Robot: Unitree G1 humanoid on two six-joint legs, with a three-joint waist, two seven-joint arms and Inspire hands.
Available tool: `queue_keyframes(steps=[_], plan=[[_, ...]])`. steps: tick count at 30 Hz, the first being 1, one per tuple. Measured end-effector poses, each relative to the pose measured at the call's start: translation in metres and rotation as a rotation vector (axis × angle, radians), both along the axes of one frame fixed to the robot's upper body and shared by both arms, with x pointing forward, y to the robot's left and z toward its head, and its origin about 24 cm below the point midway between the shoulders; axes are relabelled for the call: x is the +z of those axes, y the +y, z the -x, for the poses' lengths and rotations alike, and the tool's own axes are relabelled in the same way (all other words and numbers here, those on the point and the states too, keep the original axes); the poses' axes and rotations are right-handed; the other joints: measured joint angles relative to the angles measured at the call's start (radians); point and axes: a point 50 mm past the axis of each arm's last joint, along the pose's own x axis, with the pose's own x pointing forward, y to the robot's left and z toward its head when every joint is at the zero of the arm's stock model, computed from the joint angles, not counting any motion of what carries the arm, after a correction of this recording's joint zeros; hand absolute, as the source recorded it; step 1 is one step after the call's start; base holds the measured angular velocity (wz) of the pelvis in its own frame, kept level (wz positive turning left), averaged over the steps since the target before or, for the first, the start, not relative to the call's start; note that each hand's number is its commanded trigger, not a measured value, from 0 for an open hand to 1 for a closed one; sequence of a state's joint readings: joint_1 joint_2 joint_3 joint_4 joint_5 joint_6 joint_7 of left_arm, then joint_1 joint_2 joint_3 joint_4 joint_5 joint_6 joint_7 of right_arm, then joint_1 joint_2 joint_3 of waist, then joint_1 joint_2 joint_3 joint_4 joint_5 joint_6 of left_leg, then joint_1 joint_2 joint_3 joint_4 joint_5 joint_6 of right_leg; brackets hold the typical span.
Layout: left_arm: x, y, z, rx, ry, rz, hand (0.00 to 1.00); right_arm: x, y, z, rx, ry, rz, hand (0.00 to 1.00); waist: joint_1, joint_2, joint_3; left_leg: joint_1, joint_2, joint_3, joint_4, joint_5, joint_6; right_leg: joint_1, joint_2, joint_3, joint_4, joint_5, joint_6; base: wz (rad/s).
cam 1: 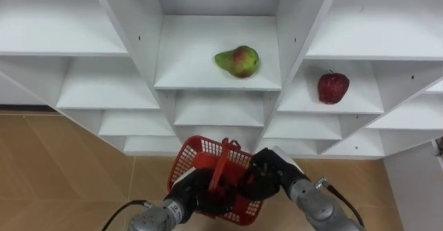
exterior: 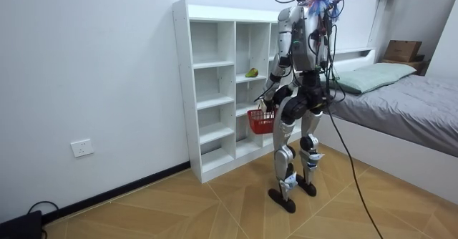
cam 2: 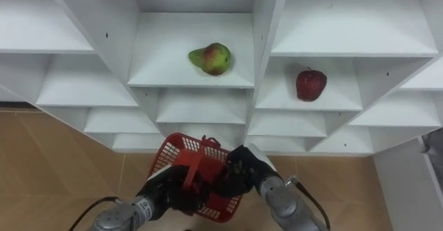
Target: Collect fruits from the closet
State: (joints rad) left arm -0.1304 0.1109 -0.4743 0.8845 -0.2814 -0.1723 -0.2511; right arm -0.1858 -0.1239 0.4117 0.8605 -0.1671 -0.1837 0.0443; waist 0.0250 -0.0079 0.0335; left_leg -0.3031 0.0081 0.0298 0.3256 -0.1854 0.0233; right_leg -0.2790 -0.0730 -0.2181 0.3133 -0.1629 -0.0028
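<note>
A green-and-red pear lies on the middle shelf of the white closet. A red apple sits one compartment to the right, slightly lower. Below them, in front of my body, I hold a red mesh basket; my left hand is curled round its red handle. My right hand reaches into the basket from the right. What lies inside the basket is hidden. In the room view I stand upright facing the closet, with the basket at hip height and the pear at about waist height.
Other closet compartments hold nothing. Wooden floor lies below. A bed stands behind me at the room view's right, and a wall socket is at the room view's left.
</note>
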Motion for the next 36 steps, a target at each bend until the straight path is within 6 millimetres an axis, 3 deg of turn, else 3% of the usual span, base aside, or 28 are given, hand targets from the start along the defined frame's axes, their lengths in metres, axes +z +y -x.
queue_keyframes(steps=[5, 6, 7, 9, 21, 36], plan=[[0.001, -0.002, 0.0, -0.014, -0.006, 0.001, 1.0, 0.0, -0.002, 0.0, -0.001, -0.001, 0.002, 1.0, -0.003, 0.005, 0.0003, -0.001, 0.0, -0.002, 0.0, 0.0, 0.0, 0.0, 0.001, -0.003, -0.001, 0.0, 0.0, 0.0], [0.001, -0.003, 0.0, -0.018, -0.007, 0.002, 1.0, 0.0, -0.002, 0.0, -0.001, -0.002, 0.004, 0.83, -0.003, 0.007, 0.0006, -0.001, 0.001, -0.002, 0.0, 0.0, 0.0, 0.0, 0.001, -0.002, -0.001, 0.0, -0.001, 0.0], [0.002, -0.004, 0.0, -0.021, -0.009, 0.003, 1.0, 0.0, -0.003, 0.0, -0.001, -0.002, 0.005, 0.33, -0.003, 0.007, 0.0005, -0.002, 0.001, -0.001, 0.0, 0.0, 0.0, -0.001, 0.001, -0.002, -0.001, 0.0, -0.001, 0.0], [0.004, -0.005, -0.002, -0.027, -0.023, 0.007, 1.0, 0.001, -0.004, -0.001, -0.007, -0.004, 0.003, 0.0, -0.003, 0.008, 0.0002, -0.007, 0.001, -0.001, 0.001, 0.0, 0.0, -0.007, 0.001, -0.002, -0.001, 0.0, -0.001, 0.0], [0.011, -0.028, 0.0, -0.191, -0.04, 0.077, 1.0, -0.005, -0.007, 0.003, 0.012, 0.024, 0.042, 0.0, 0.005, 0.015, -0.0013, -0.013, 0.002, 0.0, 0.0, 0.0, -0.001, -0.011, 0.003, -0.005, -0.004, 0.001, -0.002, 0.0], [0.011, -0.032, 0.005, -0.262, -0.013, 0.105, 1.0, -0.012, -0.011, 0.01, 0.016, 0.074, 0.063, 0.0, 0.005, 0.016, -0.0011, -0.002, 0.013, 0.022, -0.004, 0.002, -0.004, -0.011, 0.009, 0.001, -0.003, 0.008, -0.009, -0.03]])
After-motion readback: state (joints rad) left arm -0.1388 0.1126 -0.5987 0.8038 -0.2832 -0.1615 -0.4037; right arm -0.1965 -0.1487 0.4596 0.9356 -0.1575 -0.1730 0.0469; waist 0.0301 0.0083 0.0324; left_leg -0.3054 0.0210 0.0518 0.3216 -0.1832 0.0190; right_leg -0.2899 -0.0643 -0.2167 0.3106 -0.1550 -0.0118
